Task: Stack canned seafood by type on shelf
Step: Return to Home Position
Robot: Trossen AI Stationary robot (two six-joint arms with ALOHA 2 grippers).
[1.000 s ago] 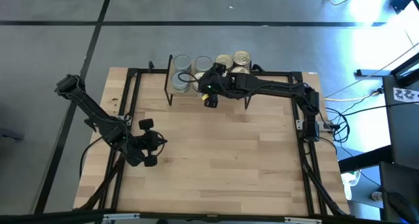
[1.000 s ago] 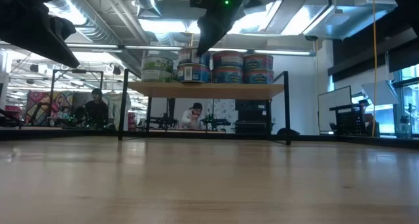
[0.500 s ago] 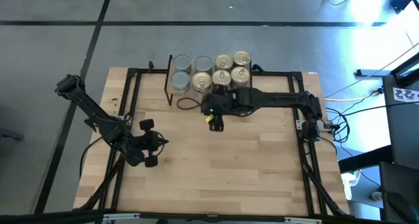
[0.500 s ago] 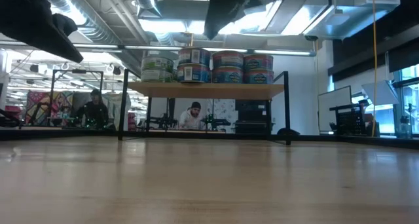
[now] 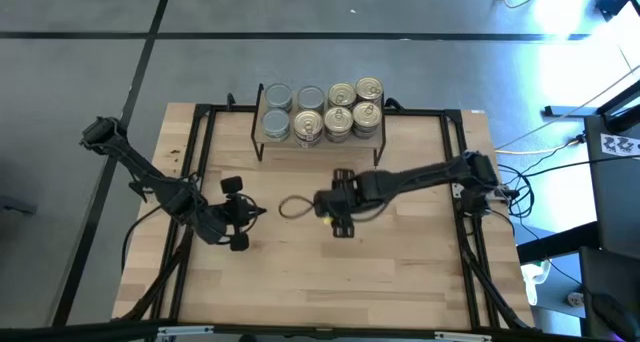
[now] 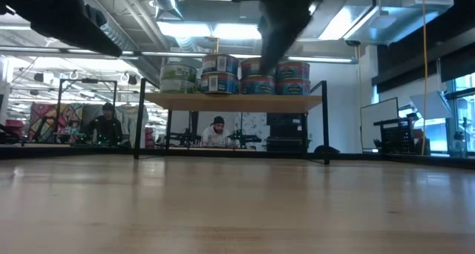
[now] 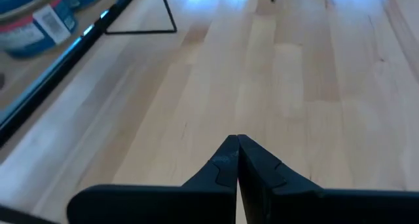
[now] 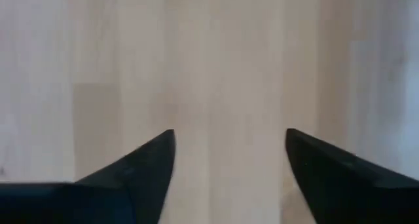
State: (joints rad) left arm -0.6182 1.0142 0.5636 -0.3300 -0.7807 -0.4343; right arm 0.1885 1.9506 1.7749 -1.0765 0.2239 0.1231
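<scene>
Tabletop (image 5: 400, 272): cans (image 5: 308, 125) on shelf (image 6: 234, 102) at far edge; R claw (image 8: 229, 132) spread, L claw (image 7: 237, 140) closed, both empty.

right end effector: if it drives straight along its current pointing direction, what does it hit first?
The bare wooden tabletop. The right end effector is open and points down at the planks; nothing else shows in that line. Its height above the wood is unclear.
</scene>
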